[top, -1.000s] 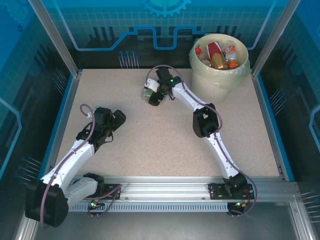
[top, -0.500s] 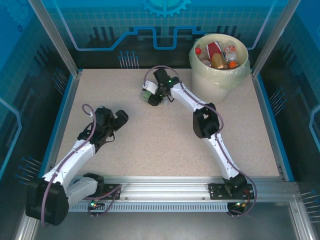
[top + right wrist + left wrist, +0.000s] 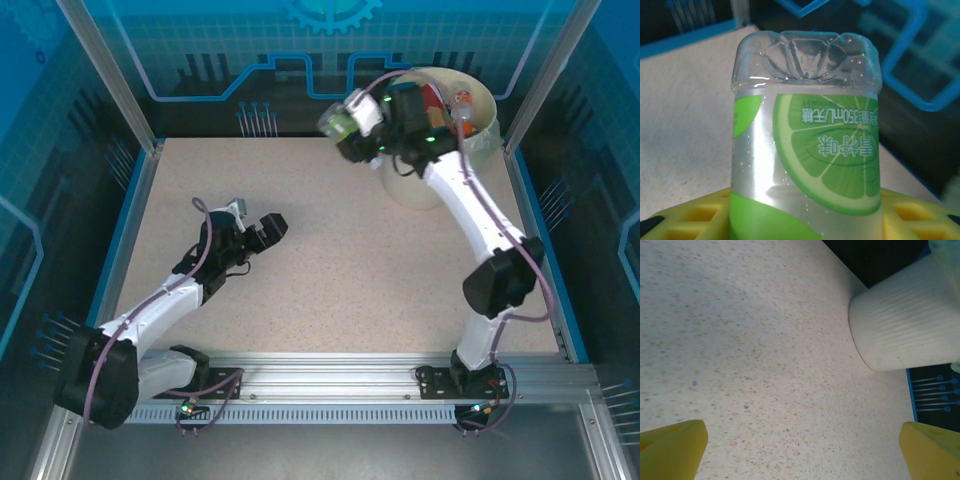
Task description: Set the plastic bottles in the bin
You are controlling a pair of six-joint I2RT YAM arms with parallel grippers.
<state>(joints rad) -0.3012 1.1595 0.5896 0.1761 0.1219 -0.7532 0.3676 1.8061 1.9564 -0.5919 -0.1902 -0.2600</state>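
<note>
Risen off the table (image 3: pixel 330 285), my right gripper (image 3: pixel 352 132) pinches the lime bottle (image 3: pixel 336 122), nine o'clock of the bin (image 3: pixel 487 100); early release misses.

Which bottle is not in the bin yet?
The lime-label bottle, gripped by the right tool and held outside the bin. The other bottles lie inside it.

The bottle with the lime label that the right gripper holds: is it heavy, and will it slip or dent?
The bottle looks see-through with only droplets inside, so it is probably nearly empty and light. Its thin clear wall may dent in the right gripper. The glossy label could let it slip.
</note>
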